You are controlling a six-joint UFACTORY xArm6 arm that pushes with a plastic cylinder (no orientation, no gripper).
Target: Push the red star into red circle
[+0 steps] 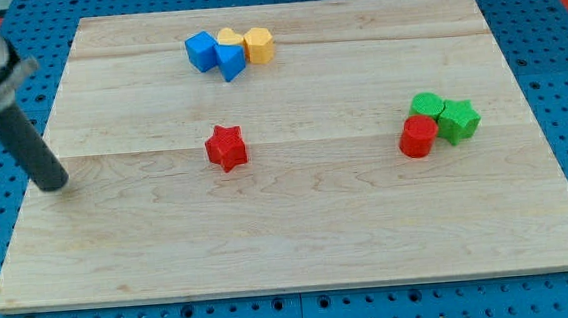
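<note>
Resting on the wooden board (pixel 300 238) near its left edge, my tip (pixel 55 185) is sitting well apart from the red star (pixel 226 148), at about nine o'clock of it; I am carrying only a rod, so no jaws are showing; the red circle (pixel 418 137) is lying far off at the star's three o'clock, touching two green blocks (pixel 443 116); farthest, blue blocks (pixel 215 54) and yellow blocks (pixel 250 43) are clustering toward twelve o'clock.

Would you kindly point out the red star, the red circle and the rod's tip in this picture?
red star (pixel 226 147), camera view, on its top face.
red circle (pixel 418 136), camera view, on its front side.
my tip (pixel 55 183), camera view, at the rod's very end, left of the red star.
</note>
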